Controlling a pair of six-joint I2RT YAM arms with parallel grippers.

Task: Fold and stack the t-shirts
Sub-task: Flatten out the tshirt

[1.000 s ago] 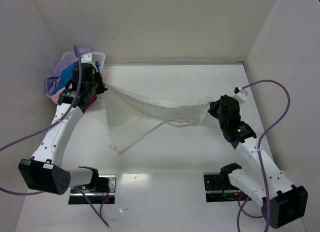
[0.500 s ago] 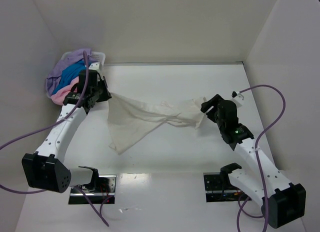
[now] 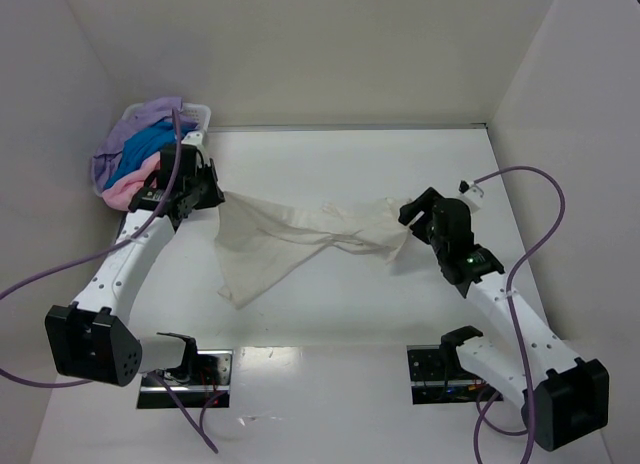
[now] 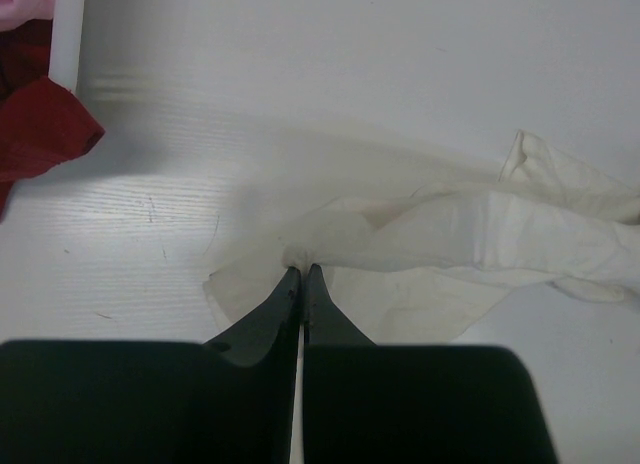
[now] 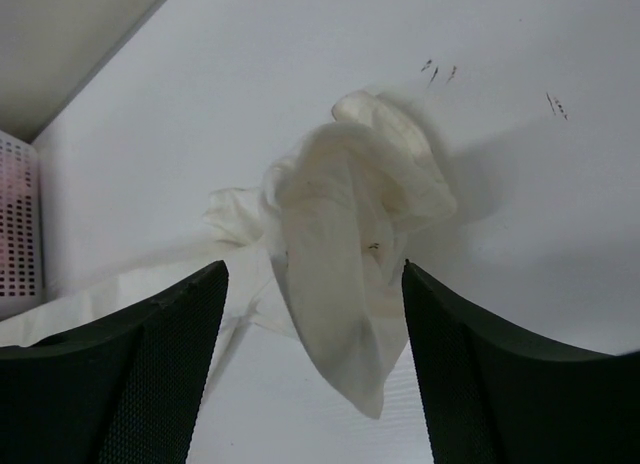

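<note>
1. Right pincer (image 3: 414,206) has just let go. A second ago we had it clamped on the far end of the cream-white t-shirt (image 3: 290,234). Now its jaws stand wide apart, and that end sits bunched on the table (image 3: 350,164) between them, ungripped.
2. Left pincer (image 4: 301,274) is unchanged: clenched on the shirt's other end, with a small pucker of cloth pinched at the tips, near the white basket (image 3: 203,111).
3. Tension is gone. The shirt was strung taut between both arms; now it sags onto the table from mid-left to centre. Its upper edge is twisted like a rope and a flap trails toward our bases. It is not flat.
4. Our left arm is still near the basket, and the pile shows: lilac t-shirt (image 3: 140,124), bright blue t-shirt (image 3: 150,144) and pale pink t-shirt (image 3: 120,189). The red t-shirt (image 4: 40,124) shows at the basket's edge in the left wrist view.
5. Our read: one shirt is out and down on the work area, no fold is made and no stack is started.
6. The next move likely needs a regrip and a spread to flatten it. The main risk is the wadded right end, since folding over that twist would lock in a lump.
</note>
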